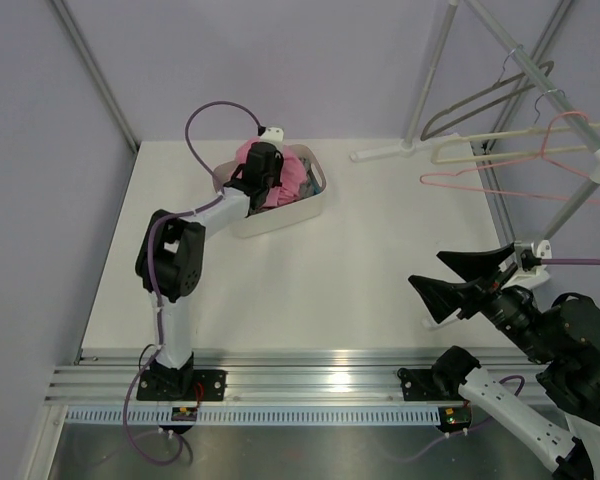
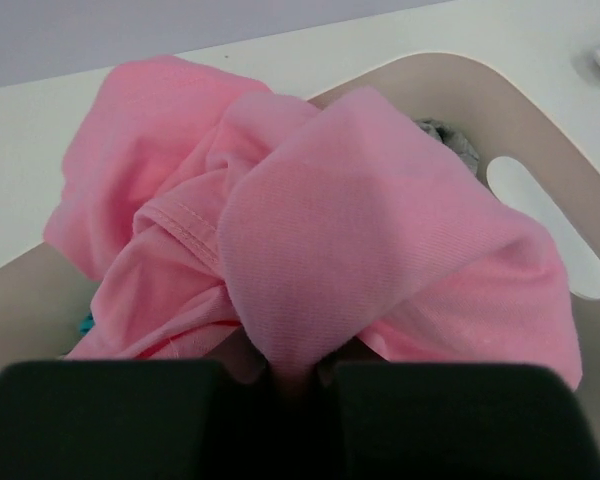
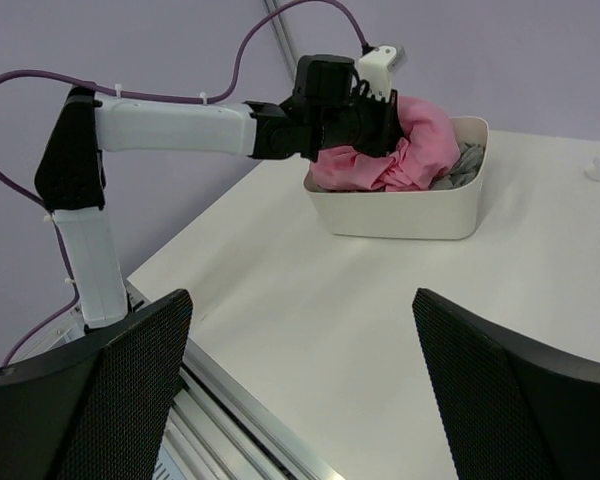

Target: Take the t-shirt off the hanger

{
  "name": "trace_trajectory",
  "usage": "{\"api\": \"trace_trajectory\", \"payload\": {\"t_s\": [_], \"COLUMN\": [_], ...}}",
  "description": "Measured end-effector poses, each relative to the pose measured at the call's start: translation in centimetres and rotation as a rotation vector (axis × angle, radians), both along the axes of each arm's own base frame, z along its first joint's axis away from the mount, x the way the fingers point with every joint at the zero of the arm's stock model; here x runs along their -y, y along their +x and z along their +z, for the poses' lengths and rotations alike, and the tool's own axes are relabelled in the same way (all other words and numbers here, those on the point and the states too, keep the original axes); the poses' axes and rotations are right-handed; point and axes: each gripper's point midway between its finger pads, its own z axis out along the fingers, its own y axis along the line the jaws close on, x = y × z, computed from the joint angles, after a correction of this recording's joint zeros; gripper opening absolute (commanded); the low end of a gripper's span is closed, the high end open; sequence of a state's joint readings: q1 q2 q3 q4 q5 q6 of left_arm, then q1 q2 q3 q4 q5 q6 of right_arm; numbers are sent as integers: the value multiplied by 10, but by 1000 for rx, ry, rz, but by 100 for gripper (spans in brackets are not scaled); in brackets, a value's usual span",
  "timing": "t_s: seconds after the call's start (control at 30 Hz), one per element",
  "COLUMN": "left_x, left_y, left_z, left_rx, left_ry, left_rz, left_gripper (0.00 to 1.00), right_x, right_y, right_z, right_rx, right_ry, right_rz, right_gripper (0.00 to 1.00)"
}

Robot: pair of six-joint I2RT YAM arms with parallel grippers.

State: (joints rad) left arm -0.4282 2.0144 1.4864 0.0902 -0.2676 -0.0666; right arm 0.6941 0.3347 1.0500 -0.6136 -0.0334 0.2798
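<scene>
Your left jaws pinched on the bright pink soft t-shirt point(image 2: 360, 230), bunched in the white tub point(image 1: 285, 217) upper centre, right jaws gaping wide, lower right.

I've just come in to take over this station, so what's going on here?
The left claw is shut on a fold of the pink t-shirt, which lies bunched in the white tub on the far side of the table, over some grey clothes. The right claw hangs open above the near right of the table, holding nothing. The dark grey hanger hangs bare on the rack, so the shirt is already off it.
</scene>
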Motion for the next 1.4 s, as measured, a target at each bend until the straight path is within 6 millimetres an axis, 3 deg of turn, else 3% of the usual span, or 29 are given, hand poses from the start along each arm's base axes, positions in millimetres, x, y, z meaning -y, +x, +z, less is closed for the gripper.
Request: {"api": "trace_trajectory", "payload": {"t_s": [0.07, 0.13, 0.17, 0.3, 0.37, 0.4, 0.53, 0.8, 0.87, 0.93, 0.97, 1.0, 1.07, 1.27, 1.4], "left_x": [5, 9, 10, 10, 9, 9, 14, 14, 12, 10, 10, 11, 12, 40, 52], "left_y": [3, 8, 9, 4, 1, -1, -16, -44, -49, -54, -55, -55, -53, -13, -4], "left_z": [-10, -18, -20, -17, -12, -7, 22, 112, 127, 135, 137, 138, 135, 123, 76], "left_rx": [-7, -15, -13, 7, 10, 14, 20, 123, 148, 161, 163, 166, 161, 150, 63], "left_ry": [-4, -3, -5, -24, -29, -29, -57, -135, -153, -168, -175, -177, -177, -185, -192], "left_rz": [-4, -10, -11, -15, -20, -26, -80, -137, -135, -134, -135, -137, -142, -188, -206], "left_gripper": [7, 20, 34, 42, 63, 78, 90, 90, 88, 69, 51, 20, 0, 0, 0], "right_x": [2, 3, 3, 2, 1, 1, 0, -2, -3, -4, -5, -5, -7, -8, -8], "right_y": [0, 1, 1, 2, 3, 3, 4, 6, 6, 5, 4, 4, 4, 4, 4], "right_z": [3, 3, 2, 2, 1, 1, -1, -3, -3, -3, -3, -3, -4, -7, -7], "right_rx": [5, 4, 2, 1, -2, -5, -8, -12, -10, -10, -9, -8, -10, -15, -14], "right_ry": [5, 5, 4, 3, 0, -2, -5, -8, -7, -7, -7, -7, -8, -12, -12], "right_rz": [-10, -15, -17, -16, -15, -15, -14, -12, -9, -2, 4, 7, 14, 18, 21], "right_gripper": [100, 100, 99, 99, 99, 99, 99, 99, 100, 99, 99, 100, 100, 100, 99]}}
